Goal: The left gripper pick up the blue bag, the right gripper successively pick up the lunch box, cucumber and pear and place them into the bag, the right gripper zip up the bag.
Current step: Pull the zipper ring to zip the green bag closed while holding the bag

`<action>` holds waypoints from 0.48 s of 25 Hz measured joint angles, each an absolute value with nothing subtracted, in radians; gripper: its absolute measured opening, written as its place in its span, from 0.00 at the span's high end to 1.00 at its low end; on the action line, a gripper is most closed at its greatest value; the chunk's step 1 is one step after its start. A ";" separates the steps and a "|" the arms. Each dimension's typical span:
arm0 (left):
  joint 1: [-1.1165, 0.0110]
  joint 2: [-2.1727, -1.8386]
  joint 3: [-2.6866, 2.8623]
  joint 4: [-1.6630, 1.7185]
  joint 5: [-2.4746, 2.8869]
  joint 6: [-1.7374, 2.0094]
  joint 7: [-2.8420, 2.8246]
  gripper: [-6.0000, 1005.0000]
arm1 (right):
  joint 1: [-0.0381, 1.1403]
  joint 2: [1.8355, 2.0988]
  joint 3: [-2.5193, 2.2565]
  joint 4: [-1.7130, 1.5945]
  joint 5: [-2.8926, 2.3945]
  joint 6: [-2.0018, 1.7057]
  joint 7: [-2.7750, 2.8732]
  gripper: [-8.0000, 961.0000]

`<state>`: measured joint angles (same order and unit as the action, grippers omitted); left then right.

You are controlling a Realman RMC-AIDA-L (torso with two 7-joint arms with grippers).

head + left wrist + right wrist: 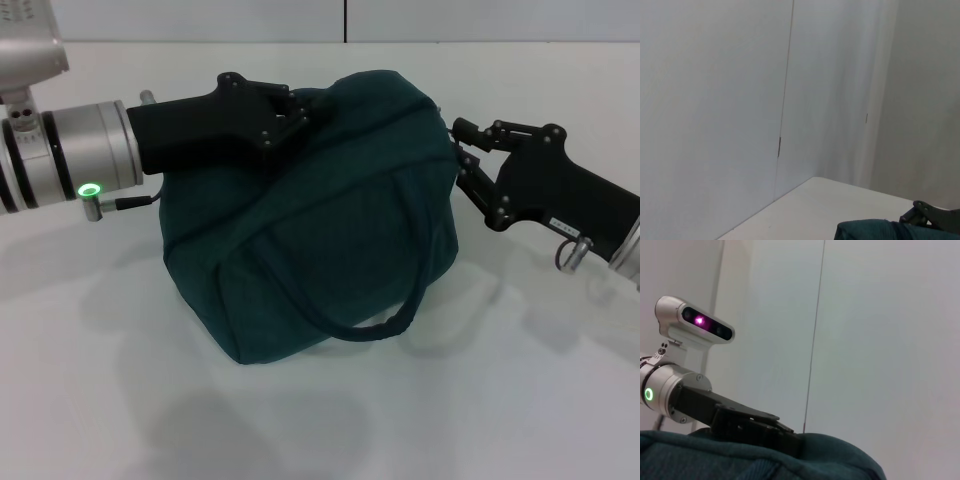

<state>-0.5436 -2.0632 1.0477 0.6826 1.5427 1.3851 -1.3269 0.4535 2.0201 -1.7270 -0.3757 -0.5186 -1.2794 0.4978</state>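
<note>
The blue bag (320,250), dark teal cloth, lies on the white table (300,420) in the middle of the head view, and its top looks closed. My left gripper (300,112) is shut on the bag's top edge at the upper left. My right gripper (460,150) is at the bag's right end with its fingers apart, the tips against the cloth. The right wrist view shows the bag's top (740,460) with the left gripper (785,437) clamped on it. A corner of the bag shows in the left wrist view (870,231). The lunch box, cucumber and pear are not in view.
One carry handle (375,325) hangs loose over the bag's front side. A white wall (400,20) stands close behind the table. The robot's left wrist camera (695,322) shows in the right wrist view.
</note>
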 joint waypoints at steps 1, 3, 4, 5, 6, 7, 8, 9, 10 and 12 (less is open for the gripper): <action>-0.544 -2.063 1.048 0.683 1.543 1.385 -1.327 0.93 | 0.454 2.020 -1.732 -0.375 -0.520 -1.279 0.499 0.79; -0.544 -2.063 1.048 0.683 1.543 1.385 -1.327 0.93 | 0.455 2.019 -1.740 -0.375 -0.530 -1.278 0.499 0.79; -0.544 -2.063 1.048 0.683 1.543 1.385 -1.327 0.93 | 0.456 2.019 -1.743 -0.374 -0.544 -1.279 0.499 0.79; -0.545 -2.063 1.048 0.683 1.543 1.385 -1.327 0.93 | 0.456 2.019 -1.744 -0.374 -0.552 -1.279 0.499 0.79; -0.545 -2.063 1.048 0.683 1.543 1.385 -1.327 0.93 | 0.456 2.019 -1.745 -0.373 -0.561 -1.279 0.500 0.79; -0.546 -2.063 1.048 0.683 1.543 1.385 -1.327 0.93 | 0.457 2.019 -1.745 -0.371 -0.566 -1.278 0.501 0.79; -0.546 -2.063 1.048 0.683 1.543 1.385 -1.327 0.93 | 0.458 2.019 -1.745 -0.369 -0.567 -1.277 0.502 0.79; -0.547 -2.064 1.048 0.683 1.543 1.385 -1.327 0.93 | 0.459 2.020 -1.745 -0.366 -0.568 -1.276 0.505 0.79; -0.547 -2.064 1.048 0.683 1.543 1.385 -1.327 0.93 | 0.460 2.020 -1.745 -0.364 -0.568 -1.276 0.509 0.79; -0.547 -2.065 1.048 0.683 1.543 1.385 -1.327 0.93 | 0.462 2.020 -1.745 -0.364 -0.568 -1.275 0.521 0.79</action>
